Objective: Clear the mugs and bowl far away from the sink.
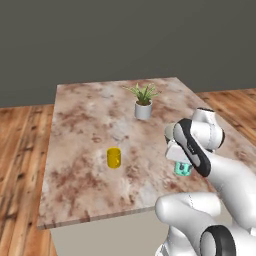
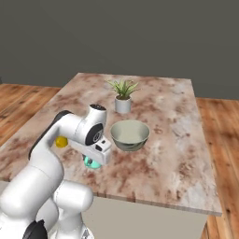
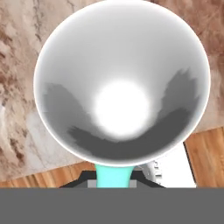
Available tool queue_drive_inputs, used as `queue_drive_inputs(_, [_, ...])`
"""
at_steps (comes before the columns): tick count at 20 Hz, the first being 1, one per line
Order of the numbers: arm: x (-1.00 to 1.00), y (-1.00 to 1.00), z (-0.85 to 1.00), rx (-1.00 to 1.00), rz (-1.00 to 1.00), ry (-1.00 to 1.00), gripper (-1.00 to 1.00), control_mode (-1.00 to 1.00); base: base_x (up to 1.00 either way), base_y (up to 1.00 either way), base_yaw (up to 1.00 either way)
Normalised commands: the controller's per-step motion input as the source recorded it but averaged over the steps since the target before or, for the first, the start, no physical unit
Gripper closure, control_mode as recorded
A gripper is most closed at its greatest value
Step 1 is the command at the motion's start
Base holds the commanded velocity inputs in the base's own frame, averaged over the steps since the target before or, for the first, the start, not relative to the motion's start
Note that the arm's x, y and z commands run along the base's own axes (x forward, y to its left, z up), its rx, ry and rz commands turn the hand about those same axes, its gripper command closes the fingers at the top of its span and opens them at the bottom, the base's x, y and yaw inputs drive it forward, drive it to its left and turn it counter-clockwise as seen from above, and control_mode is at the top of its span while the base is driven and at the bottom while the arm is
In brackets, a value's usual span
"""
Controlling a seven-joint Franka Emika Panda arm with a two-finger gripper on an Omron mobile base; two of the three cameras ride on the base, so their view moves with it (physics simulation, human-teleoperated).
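The teal mug (image 3: pixel 120 83) is held in the closed gripper (image 3: pixel 113 180) by its handle, its white inside seen from above in the hand view. It is seen near the worktop's (image 1: pixel 85 125) front edge in the base views, just clear of the surface. The yellow mug (image 1: pixel 114 157) stands upright left of it, well apart. The bowl (image 2: pixel 130 135) sits just beyond, toward the middle. The plant pot (image 2: pixel 123 104) stands further back.
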Motion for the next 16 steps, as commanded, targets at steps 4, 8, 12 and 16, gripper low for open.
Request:
queue_drive_inputs(4, [0.15, 0.01, -0.33, 0.1, 0.0, 0.08, 1.0, -1.0, 0.0, 0.0, 0.0])
queue_drive_inputs(8, [0.19, 0.11, -0.35, 0.0, -0.03, 0.01, 1.0, -1.0, 0.0, 0.0, 0.0])
queue_drive_inputs(12, [0.32, -0.12, -0.08, -0.06, 0.01, -0.05, 1.0, -1.0, 0.0, 0.0, 0.0])
queue_drive_inputs(16, [0.44, -0.29, 0.0, -0.03, 0.16, 0.0, 1.0, -1.0, 0.0, 0.0, 0.0])
